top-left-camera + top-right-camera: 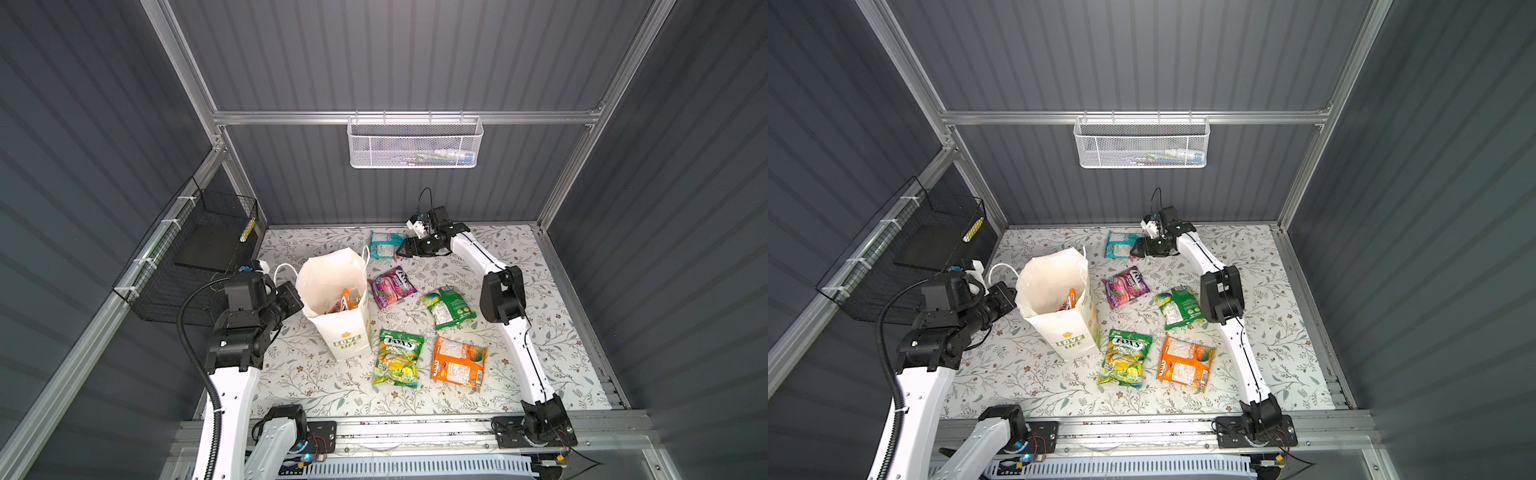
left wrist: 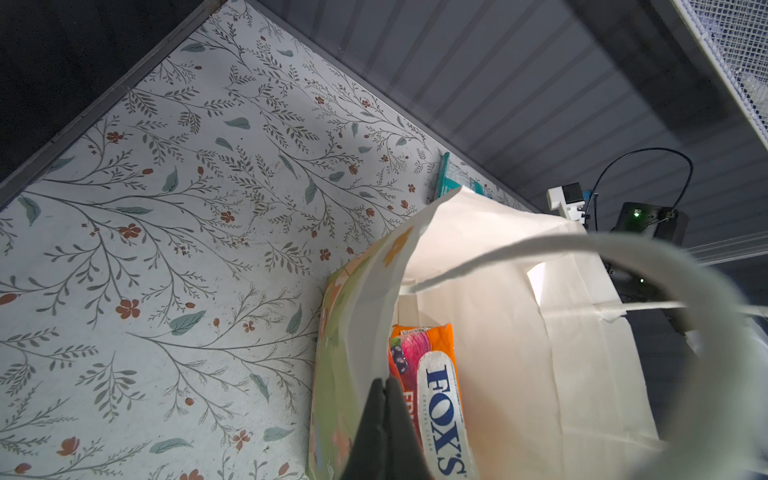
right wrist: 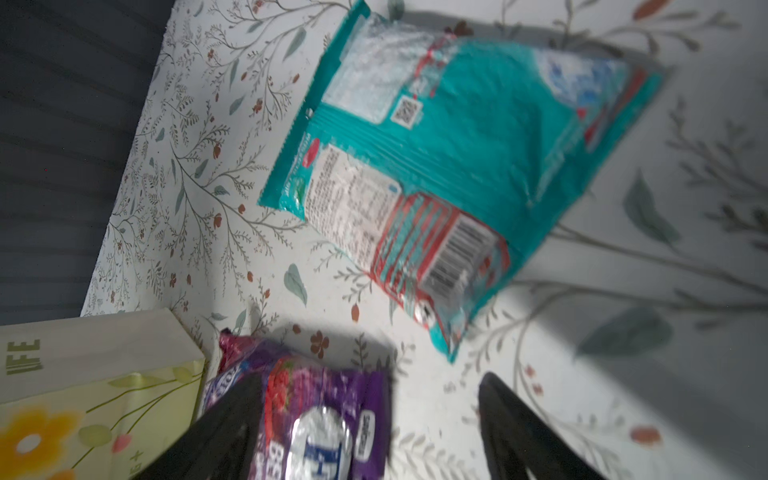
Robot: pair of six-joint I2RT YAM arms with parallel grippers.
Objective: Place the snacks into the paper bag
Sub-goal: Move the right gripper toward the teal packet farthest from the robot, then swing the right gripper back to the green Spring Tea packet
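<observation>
Bag (image 1: 345, 328), cream-white, upright, open-topped

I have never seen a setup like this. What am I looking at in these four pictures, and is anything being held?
Two white robot arms are mounted in front, each ending in a two-finger gripper. Two pictures look down from overhead; two come from cameras on the wrists. The paper bag stands open with an orange FOX'S packet inside. The left gripper is shut, seemingly pinching the bag's rim. The right gripper is open and empty, near the teal packet. A purple packet, green packet, yellow-green packet and orange packet lie loose on the floral table.
</observation>
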